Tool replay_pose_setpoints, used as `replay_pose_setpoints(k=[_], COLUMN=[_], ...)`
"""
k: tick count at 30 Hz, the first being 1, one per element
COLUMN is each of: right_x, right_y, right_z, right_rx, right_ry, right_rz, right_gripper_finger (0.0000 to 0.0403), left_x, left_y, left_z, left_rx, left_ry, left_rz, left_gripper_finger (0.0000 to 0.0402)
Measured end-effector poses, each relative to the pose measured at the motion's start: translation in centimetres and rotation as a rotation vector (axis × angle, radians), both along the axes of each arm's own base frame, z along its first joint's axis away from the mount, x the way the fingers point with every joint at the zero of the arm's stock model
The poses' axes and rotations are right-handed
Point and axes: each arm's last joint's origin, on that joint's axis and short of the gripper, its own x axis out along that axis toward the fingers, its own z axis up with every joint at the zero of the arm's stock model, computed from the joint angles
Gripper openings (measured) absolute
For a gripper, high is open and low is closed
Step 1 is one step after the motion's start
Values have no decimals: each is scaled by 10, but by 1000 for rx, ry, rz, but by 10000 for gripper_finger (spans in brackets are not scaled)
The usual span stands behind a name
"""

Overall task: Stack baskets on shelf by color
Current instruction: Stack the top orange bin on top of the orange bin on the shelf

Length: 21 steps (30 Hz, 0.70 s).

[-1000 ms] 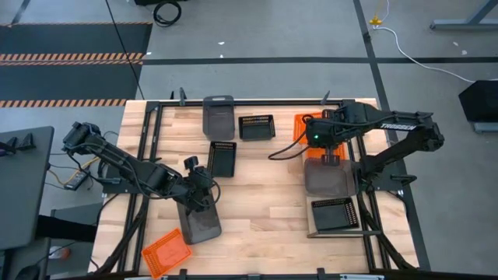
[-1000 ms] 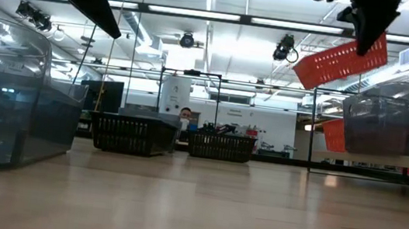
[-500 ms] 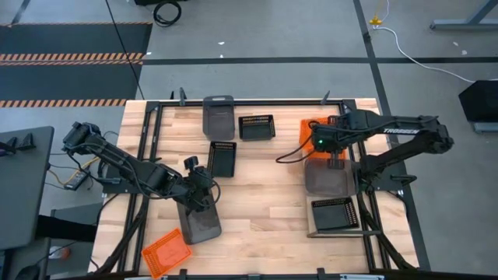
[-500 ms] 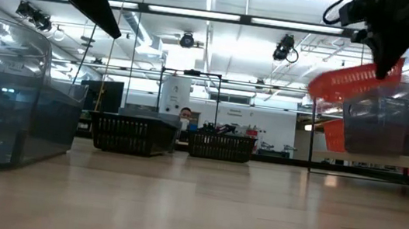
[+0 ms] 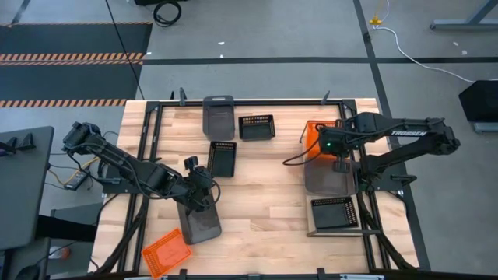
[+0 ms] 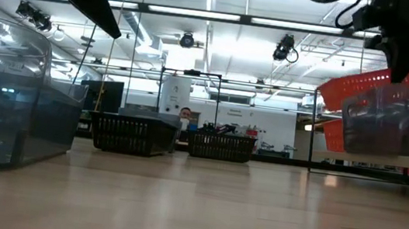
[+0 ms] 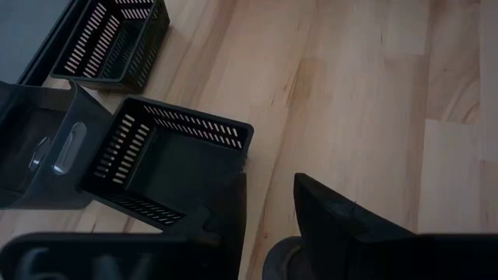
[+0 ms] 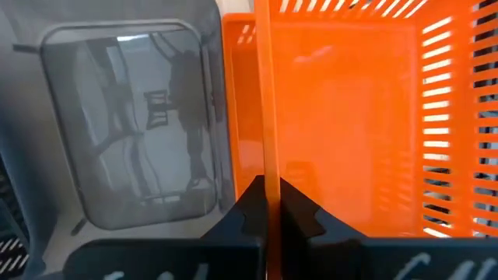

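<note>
Orange basket [image 8: 342, 117] wall sits clamped in the right end effector [image 8: 268, 204].

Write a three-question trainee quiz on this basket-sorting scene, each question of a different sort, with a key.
1. True or false: the right gripper is shut on the rim of an orange basket.
2. Multiple choice: the black slatted basket on the shelf at the table's right lies: A) at the shelf's near end, B) inside the orange basket, C) under the left arm.
3. Fill in: in the high view, the left gripper is over a dark ____ basket at the table's near left.

Key: 1 true; 2 A; 3 grey.
</note>
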Motion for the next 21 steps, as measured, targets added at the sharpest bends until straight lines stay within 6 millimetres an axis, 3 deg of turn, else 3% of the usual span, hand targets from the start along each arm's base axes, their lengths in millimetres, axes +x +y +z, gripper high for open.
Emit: replay_pose_setpoints(k=[13,21], right_x=[-7,-3], right_y=[2,1], right_z=[-34,-38], right_rx=[36,14], right_ry=[29,-2], right_rz=[31,47], right_gripper_finger=[12,16], left_x=[0,0], left_y=[0,0], left_z=[0,0], left_rx=[0,-2], left_ry=[0,-5], left_rz=[0,0], left_gripper_finger=[117,117])
